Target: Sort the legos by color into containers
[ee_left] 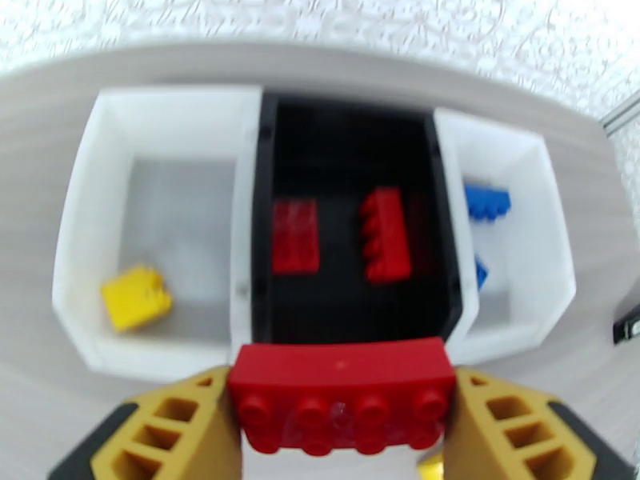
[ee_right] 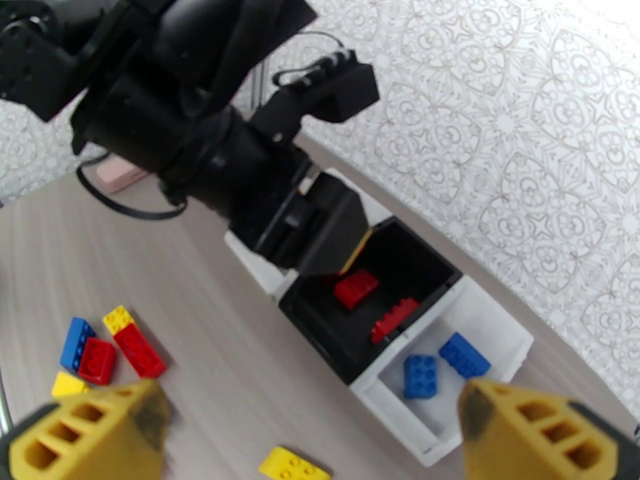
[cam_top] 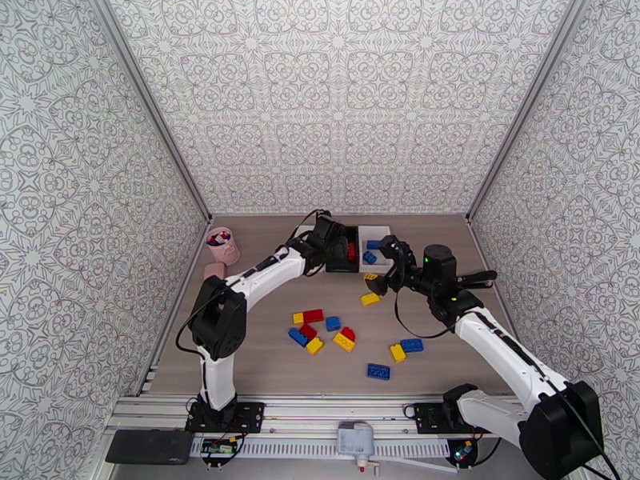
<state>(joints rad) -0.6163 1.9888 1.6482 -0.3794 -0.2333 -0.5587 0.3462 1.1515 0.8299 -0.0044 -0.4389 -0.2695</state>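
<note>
My left gripper (ee_left: 340, 442) is shut on a red lego (ee_left: 340, 406), held just over the near rim of the black container (ee_left: 348, 130). Two red legos (ee_left: 386, 234) lie inside it. The white container (ee_left: 88, 226) on its left holds one yellow lego (ee_left: 136, 296). The white container (ee_left: 552, 234) on its right holds blue legos (ee_left: 486, 202). My right gripper (ee_right: 312, 442) is open and empty, hovering beside those containers above a yellow lego (ee_right: 294, 464). From above, the left gripper (cam_top: 332, 238) is over the black container (cam_top: 344, 266) and the right gripper (cam_top: 386, 266) is by the white one (cam_top: 384, 232).
Several loose legos (cam_top: 345, 342) in red, yellow and blue lie scattered across the middle of the table, and a blue one (cam_top: 378, 371) is nearest the front. A pink cup (cam_top: 222, 243) and a flat pink case (cam_top: 213, 271) stand at the left wall.
</note>
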